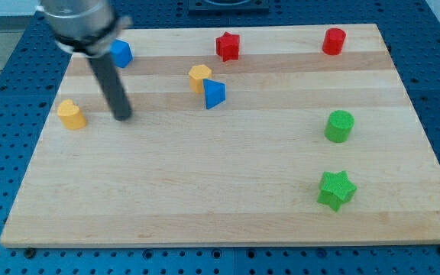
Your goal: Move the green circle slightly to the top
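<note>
The green circle [339,126] is a short green cylinder at the view's right, standing on the wooden board [205,191]. A green star [336,190] lies below it. My tip [122,118] is the lower end of the dark rod at the view's left. It rests on the board far to the left of the green circle. It stands just right of a yellow block [72,114] and touches no block.
A blue block [121,53] lies at the top left beside the rod. A yellow block [199,77] touches a blue triangle [214,94] near the top middle. A red star [228,46] and a red cylinder [333,41] lie along the top edge.
</note>
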You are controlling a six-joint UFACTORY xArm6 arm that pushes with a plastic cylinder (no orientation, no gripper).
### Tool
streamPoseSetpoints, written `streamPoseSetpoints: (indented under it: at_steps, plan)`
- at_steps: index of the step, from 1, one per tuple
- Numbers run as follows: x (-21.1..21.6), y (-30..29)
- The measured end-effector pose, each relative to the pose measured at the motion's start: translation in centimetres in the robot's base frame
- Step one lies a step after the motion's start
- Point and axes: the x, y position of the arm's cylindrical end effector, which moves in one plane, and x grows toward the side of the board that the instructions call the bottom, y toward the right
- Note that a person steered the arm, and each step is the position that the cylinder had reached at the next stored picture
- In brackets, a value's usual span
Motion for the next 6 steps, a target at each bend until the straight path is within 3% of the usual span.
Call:
streamPoseSetpoints:
  at_steps: [2,3,4,5,6]
  plan:
    - [7.8,22.0]
    - [7.0,29.0]
    - [4.1,31.6]
    - [1.2,30.6]
    - [1.2,30.6]
